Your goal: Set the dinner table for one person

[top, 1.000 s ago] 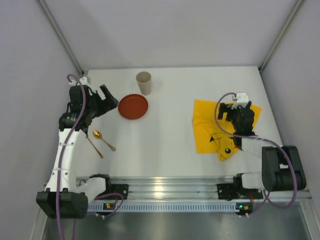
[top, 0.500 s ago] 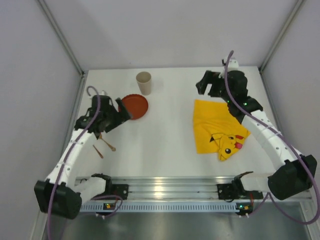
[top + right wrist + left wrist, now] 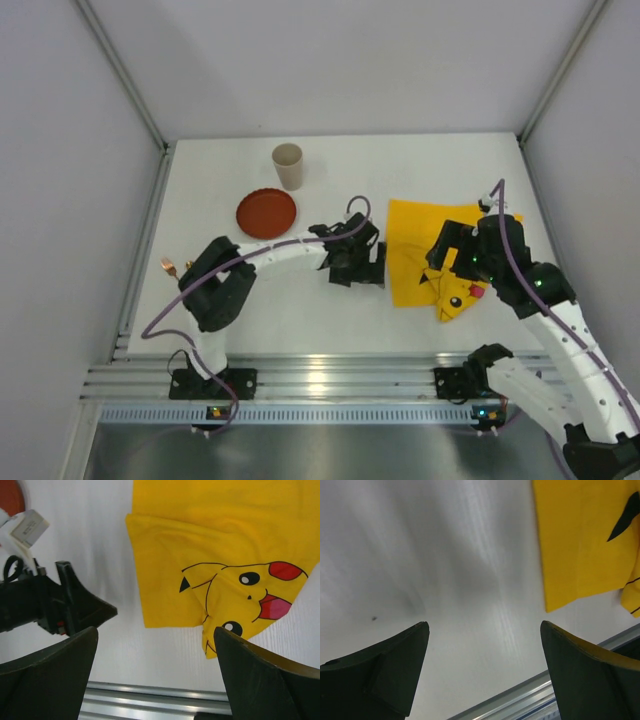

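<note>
Yellow cloth (image 3: 415, 235) lies partly folded on the table (image 3: 300, 310), so my left end effector (image 3: 484, 627) hovers beside it and my right end effector (image 3: 155, 630) over it, fingers apart and empty, likely to spread it.

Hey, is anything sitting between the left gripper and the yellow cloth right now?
Nothing visible. Only bare white table lies between the open left gripper and the cloth's edge. The right gripper hangs above the cloth itself.
</note>
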Available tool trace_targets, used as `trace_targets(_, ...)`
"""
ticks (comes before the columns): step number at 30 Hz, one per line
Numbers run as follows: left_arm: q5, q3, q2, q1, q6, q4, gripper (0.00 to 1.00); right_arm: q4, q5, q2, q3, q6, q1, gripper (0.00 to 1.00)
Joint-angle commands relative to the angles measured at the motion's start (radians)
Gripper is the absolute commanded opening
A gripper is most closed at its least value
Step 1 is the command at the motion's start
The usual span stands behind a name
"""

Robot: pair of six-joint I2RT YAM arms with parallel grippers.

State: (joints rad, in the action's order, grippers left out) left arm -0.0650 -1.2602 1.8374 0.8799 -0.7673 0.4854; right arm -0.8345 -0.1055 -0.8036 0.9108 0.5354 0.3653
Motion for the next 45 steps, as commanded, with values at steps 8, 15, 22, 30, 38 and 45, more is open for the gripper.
trace_targets(8,-0.094,-0.323,0.307,0.116,-0.085,-0.071,0.96,-0.331,-0.144,0.104,0.168,0.026,-0.005,1.0)
trace_targets(15,-0.16,-0.341,0.413,0.133,-0.158,-0.134,0.66,-0.405,-0.187,0.155,0.174,0.015,-0.005,1.0)
trace_targets(22,-0.133,-0.403,0.451,0.143,-0.145,-0.079,0.0,-0.388,-0.181,0.121,0.189,-0.009,-0.003,1.0)
trace_targets(30,0.037,-0.253,0.127,-0.013,-0.128,0.094,0.0,-0.289,-0.122,0.067,0.093,0.017,-0.005,1.0)
trace_targets(38,0.332,-0.14,-0.188,-0.174,-0.101,0.287,0.0,-0.117,0.036,-0.106,-0.036,0.097,-0.005,1.0)
trace_targets(45,0.266,0.057,-0.289,-0.187,-0.194,0.332,0.0,0.029,0.165,-0.31,-0.102,0.126,-0.005,0.99)
